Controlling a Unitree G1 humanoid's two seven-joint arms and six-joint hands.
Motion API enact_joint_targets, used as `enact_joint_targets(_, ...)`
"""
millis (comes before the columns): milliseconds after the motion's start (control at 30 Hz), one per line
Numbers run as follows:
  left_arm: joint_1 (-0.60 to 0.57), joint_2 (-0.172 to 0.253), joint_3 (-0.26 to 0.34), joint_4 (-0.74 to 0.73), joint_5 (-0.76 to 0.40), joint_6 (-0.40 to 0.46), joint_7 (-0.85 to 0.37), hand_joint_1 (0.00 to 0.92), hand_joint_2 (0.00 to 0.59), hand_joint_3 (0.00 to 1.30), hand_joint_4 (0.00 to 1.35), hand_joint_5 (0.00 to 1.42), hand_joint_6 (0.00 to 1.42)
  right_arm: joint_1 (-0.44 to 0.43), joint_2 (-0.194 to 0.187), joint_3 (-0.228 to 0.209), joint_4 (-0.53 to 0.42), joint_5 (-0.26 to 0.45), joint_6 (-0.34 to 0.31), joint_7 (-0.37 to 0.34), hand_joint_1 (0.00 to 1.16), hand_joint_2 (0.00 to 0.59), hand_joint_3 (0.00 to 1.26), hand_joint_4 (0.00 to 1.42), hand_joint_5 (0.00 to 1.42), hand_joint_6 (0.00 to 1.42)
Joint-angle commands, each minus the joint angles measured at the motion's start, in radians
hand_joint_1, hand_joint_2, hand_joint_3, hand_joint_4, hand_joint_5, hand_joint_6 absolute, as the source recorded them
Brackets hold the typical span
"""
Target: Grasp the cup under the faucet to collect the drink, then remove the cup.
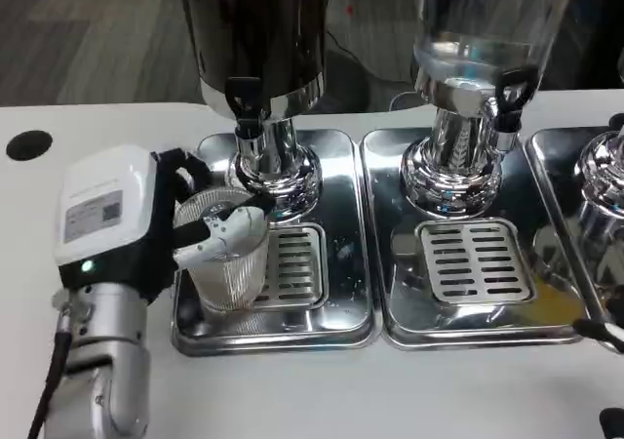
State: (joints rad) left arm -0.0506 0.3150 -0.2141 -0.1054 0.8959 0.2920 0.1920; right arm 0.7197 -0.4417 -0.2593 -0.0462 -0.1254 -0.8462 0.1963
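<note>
L hand (146, 226) grips clear ribbed cup (229, 263), fingers (219, 236) wrapped round it, on L drip tray (341, 317), just left of the black faucet (246, 102).

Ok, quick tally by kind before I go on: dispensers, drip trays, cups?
Dispensers: 3 – dark one, clear one, a third cut off at the right edge
Drip trays: 3
Cups: 1, held by the left hand
Total: 7
</note>
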Motion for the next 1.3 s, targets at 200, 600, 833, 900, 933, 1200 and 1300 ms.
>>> enact_joint_targets(200,0.109,0.029,0.056,-0.112,-0.011,-0.031,0.000,0.123,0.068,0.55,0.57,0.76,0.91,-0.005,0.012,0.023,-0.008,0.025,0.009,0.022,0.43,0.467,0.17,0.00,0.00,0.00)
enact_joint_targets(600,0.230,0.031,0.109,-0.185,-0.040,-0.096,0.039,0.004,0.061,0.71,0.73,0.90,1.06,-0.006,0.010,0.029,0.006,0.036,0.009,0.033,0.43,0.467,0.17,0.00,0.00,0.00)
enact_joint_targets(833,0.285,0.020,0.106,-0.235,-0.034,-0.137,0.026,0.003,0.069,0.79,0.84,1.01,1.12,-0.014,0.014,0.037,-0.004,0.038,0.012,0.036,0.43,0.467,0.17,0.00,0.00,0.00)
enact_joint_targets(900,0.295,0.017,0.104,-0.231,-0.032,-0.138,0.022,0.003,0.069,0.79,0.84,1.01,1.13,-0.017,0.015,0.041,-0.001,0.042,0.015,0.038,0.43,0.467,0.16,0.00,0.00,0.00)
enact_joint_targets(933,0.298,0.016,0.103,-0.228,-0.031,-0.138,0.021,0.003,0.069,0.78,0.84,1.01,1.13,-0.017,0.016,0.042,0.001,0.043,0.014,0.038,0.42,0.467,0.16,0.00,0.00,0.00)
enact_joint_targets(1200,0.299,0.007,0.075,-0.159,-0.031,-0.137,0.021,0.003,0.069,0.77,0.84,0.99,1.10,-0.012,0.010,0.032,0.018,0.065,0.006,0.042,0.42,0.467,0.16,0.00,0.00,0.00)
enact_joint_targets(1300,0.285,0.004,0.064,-0.130,-0.030,-0.133,0.025,0.003,0.069,0.76,0.83,0.95,1.07,-0.010,0.008,0.029,0.023,0.070,0.003,0.043,0.42,0.467,0.16,0.00,0.00,0.00)
